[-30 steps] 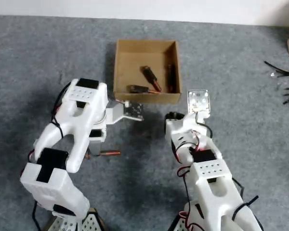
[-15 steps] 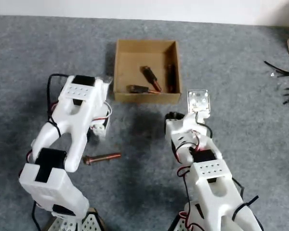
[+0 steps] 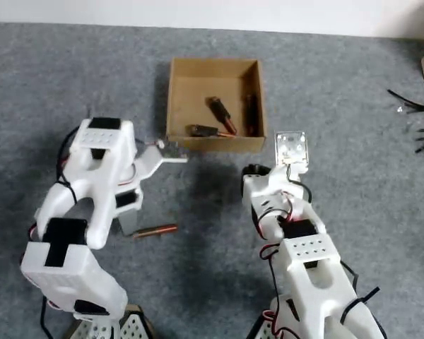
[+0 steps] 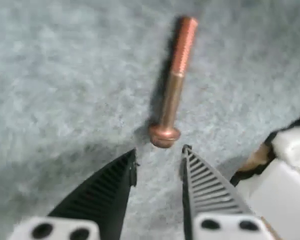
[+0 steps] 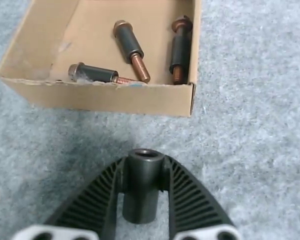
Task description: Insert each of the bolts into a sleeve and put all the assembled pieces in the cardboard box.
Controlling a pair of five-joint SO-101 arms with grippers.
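The right wrist view is showing a sleeve (image 5: 140, 200) clamped upright in the right claw (image 5: 142, 167); the bolt (image 4: 174, 85) is lying flat, head toward the parted, empty left claw (image 4: 159, 155).

One cardboard box (image 3: 212, 143). In it are three assembled pieces (image 5: 129, 47) (image 5: 92, 73) (image 5: 180, 50), each one a copper-coloured shaft through a dark collar. Outside the box there is one bare bolt (image 4: 172, 82) and one empty sleeve (image 5: 140, 187) — so four bolts and four sleeves in all, three of each already paired. There are two arms, the left arm (image 3: 92, 180) and the right arm (image 3: 307, 258), with one gripper each — the left gripper (image 4: 159, 151) and the right gripper (image 5: 142, 161). Several thin black strips (image 3: 413, 106) lie together; their exact number cannot be told.
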